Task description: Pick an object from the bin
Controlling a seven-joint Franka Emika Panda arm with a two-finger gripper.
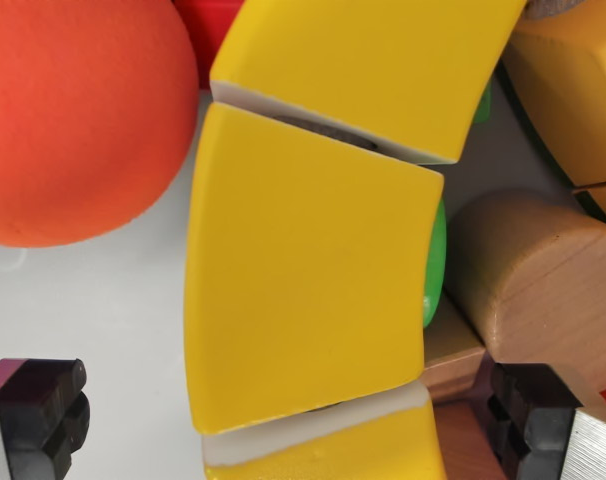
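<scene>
Here | yellow banana [308, 270] between hand [283, 410] fingers (spread wide) | orange ball [73, 110] beside

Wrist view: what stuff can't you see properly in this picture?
- Green thing: mostly hidden behind the yellow toy, so its shape is unclear.
- Orange ball: cut off by the top and left edges.
- Wooden block: cut off by the right edge, lower part hidden behind a finger.
- Red thing: only a sliver shows at the top edge.
- End effector: only the fingertips show at the bottom corners.
</scene>
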